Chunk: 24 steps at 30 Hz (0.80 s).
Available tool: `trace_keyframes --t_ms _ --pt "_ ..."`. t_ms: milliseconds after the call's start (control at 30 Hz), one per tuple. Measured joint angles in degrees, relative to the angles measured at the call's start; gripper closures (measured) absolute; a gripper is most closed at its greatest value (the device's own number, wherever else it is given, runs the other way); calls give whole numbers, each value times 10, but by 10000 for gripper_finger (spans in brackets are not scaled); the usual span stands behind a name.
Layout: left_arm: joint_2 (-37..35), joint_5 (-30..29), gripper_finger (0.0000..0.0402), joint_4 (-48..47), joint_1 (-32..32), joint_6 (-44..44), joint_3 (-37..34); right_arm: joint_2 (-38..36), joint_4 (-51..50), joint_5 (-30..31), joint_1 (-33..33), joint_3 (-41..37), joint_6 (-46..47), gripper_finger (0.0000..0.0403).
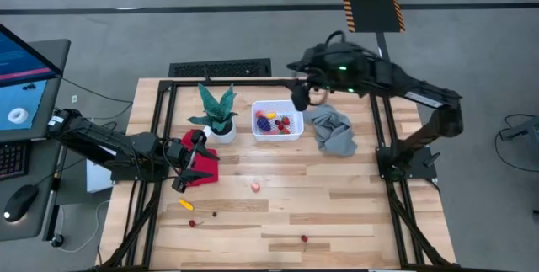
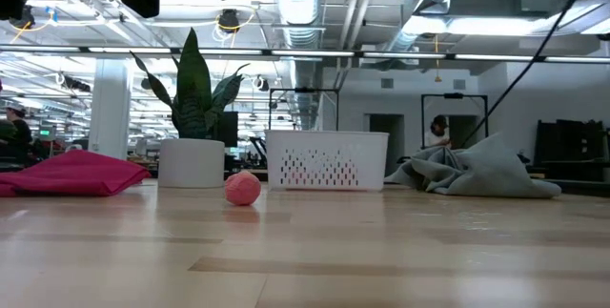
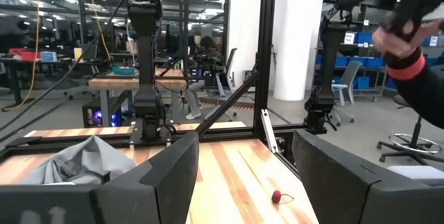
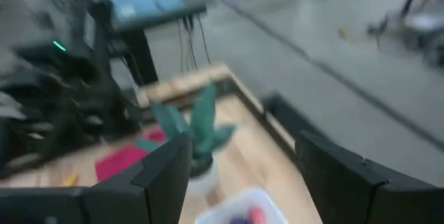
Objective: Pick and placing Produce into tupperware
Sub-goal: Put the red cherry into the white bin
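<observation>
The white tupperware [image 1: 276, 131] stands at the table's far middle with produce in it: a purple grape bunch [image 1: 264, 124], a red strawberry [image 1: 285, 123] and a yellow piece [image 1: 271, 114]. More produce lies loose on the wood: a pink ball [image 1: 255, 186], a yellow piece [image 1: 185, 205] and small red cherries [image 1: 192, 222]. My right gripper [image 1: 299, 97] hangs open, high above the tupperware's far right corner, with nothing between its fingers [image 4: 166, 175]. My left gripper [image 1: 202, 141] waits open over the red cloth [image 1: 199, 173] at the left, holding nothing.
A green potted plant [image 1: 217, 112] stands just left of the tupperware [image 2: 327, 160]. A crumpled grey cloth [image 1: 333, 130] lies to its right. Another cherry [image 1: 304, 238] sits near the front edge. Black frame rails run along the table's sides. Bare wood fills the middle and front.
</observation>
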Motion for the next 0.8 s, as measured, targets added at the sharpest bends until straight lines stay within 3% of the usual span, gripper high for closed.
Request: trace_keyframes --t_ms 433,800 --pt "0 -1 177 4 0 -1 0 -53 143 2 104 0 -86 121" --pt "0 -1 177 4 0 -5 0 -9 56 -41 184 0 -25 121"
